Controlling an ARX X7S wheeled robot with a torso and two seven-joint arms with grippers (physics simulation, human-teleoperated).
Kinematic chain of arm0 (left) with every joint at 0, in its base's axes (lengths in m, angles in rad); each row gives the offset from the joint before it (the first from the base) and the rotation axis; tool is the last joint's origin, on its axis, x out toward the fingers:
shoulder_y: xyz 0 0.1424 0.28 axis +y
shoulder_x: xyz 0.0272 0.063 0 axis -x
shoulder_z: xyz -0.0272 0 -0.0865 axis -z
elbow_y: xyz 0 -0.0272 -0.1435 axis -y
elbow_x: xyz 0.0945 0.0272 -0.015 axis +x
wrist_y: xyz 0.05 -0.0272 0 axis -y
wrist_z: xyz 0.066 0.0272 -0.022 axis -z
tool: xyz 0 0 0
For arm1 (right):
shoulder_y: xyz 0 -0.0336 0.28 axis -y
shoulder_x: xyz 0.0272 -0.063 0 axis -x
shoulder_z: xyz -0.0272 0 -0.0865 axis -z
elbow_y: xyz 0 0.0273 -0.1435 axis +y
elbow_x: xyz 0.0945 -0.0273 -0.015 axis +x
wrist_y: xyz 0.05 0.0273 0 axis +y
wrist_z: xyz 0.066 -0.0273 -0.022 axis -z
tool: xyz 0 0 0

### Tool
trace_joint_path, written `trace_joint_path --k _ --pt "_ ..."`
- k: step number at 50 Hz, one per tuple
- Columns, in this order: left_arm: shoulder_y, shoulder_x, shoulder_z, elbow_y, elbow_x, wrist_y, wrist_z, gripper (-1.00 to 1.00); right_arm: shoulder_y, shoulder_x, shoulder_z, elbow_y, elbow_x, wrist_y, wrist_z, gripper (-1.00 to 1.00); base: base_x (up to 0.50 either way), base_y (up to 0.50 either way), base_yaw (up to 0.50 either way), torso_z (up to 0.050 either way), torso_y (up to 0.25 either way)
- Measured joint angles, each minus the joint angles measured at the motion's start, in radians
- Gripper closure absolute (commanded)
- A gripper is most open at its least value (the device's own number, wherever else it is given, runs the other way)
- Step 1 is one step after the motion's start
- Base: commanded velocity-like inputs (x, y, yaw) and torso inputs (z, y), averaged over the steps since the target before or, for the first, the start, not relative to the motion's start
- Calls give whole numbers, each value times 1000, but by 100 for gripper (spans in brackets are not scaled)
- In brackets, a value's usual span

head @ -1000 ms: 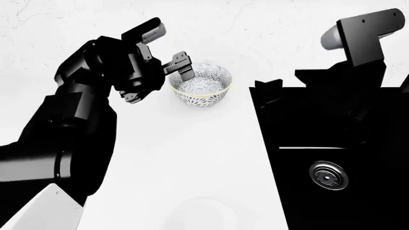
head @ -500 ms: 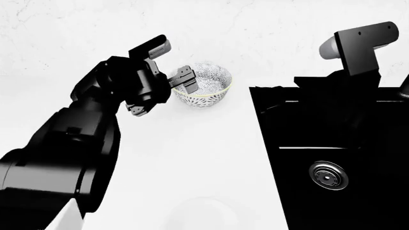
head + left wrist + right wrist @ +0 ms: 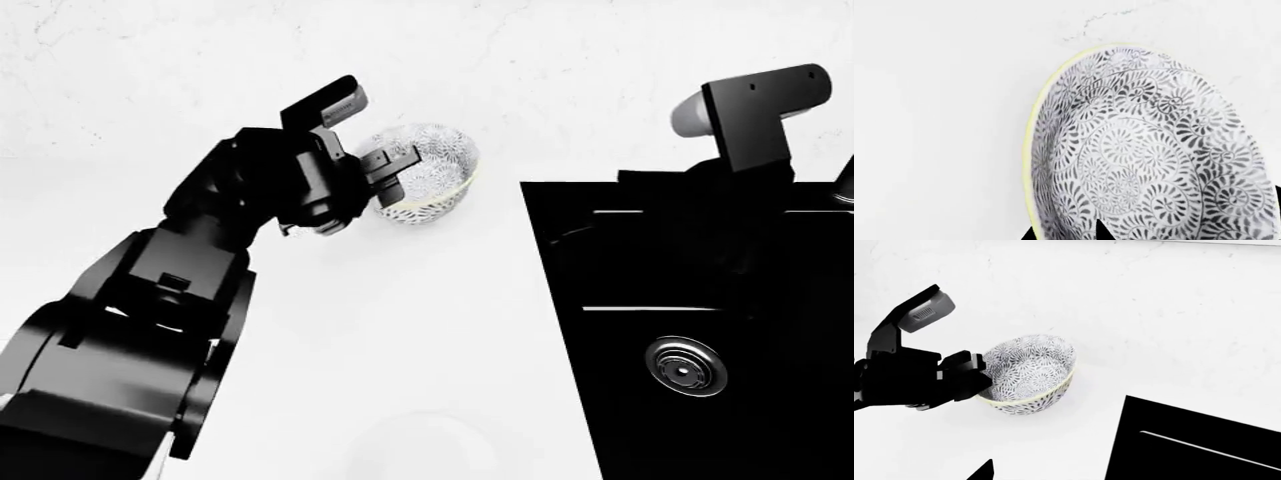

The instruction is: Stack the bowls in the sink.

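The left tool straddles the patterned bowl's tilted near rim, fingers apart; sink lies well beyond, white surface between.

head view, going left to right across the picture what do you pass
Left arm → left hand → patterned bowl → bare white counter → black sink → steel drain → faucet

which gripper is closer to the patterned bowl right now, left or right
Left. The left gripper is right at the patterned bowl, its fingers at the near rim. The right gripper isn't identifiable in the head view; its wrist camera sees the bowl from well off, near the sink.
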Motion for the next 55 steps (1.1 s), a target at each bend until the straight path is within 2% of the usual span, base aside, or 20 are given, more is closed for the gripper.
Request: trace_joint_path --k 9,17,40,47,55 --pt "0 0 48 -3 -18 41 8 100 -19 14 11 -11 1 -16 -3 -100 0 0 0 0 0" --pt "-9 0 41 -7 9 72 42 100 -25 21 16 -18 7 -23 2 -100 0 0 0 0 0" --pt "-90 -1 -198 -8 314 28 132 100 -22 42 31 -41 71 -35 41 -100 0 0 0 0 0" --pt "-127 0 -313 -8 445 -4 146 100 24 45 0 -54 211 -15 110 -100 0 0 0 0 0" --pt "-163 0 -450 -8 597 -28 161 100 141 61 -87 -96 516 -53 312 -100 0 0 0 0 1"
